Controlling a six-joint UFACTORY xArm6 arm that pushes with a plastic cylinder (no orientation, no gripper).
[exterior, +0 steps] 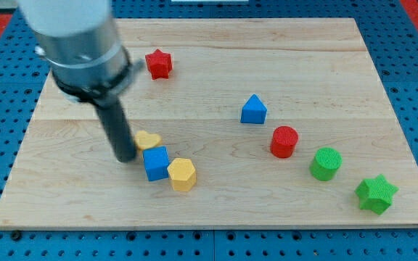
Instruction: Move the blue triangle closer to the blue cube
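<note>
In the camera view, my tip [125, 157] rests just left of the blue cube [155, 162], well apart from the blue triangle [253, 110] toward the view's right. Any rightward sweep risks shoving the cube, the yellow heart [147, 139] or the yellow hexagon [182, 174]. The rod stands upright; no pincer exists.

Blue triangle [253, 110], blue cube [155, 163], red star [159, 64], green cylinder [326, 164].

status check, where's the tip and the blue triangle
My tip beside blue cube, its left. Blue triangle apart, upper right, untouched. Yellow heart between them.
</note>
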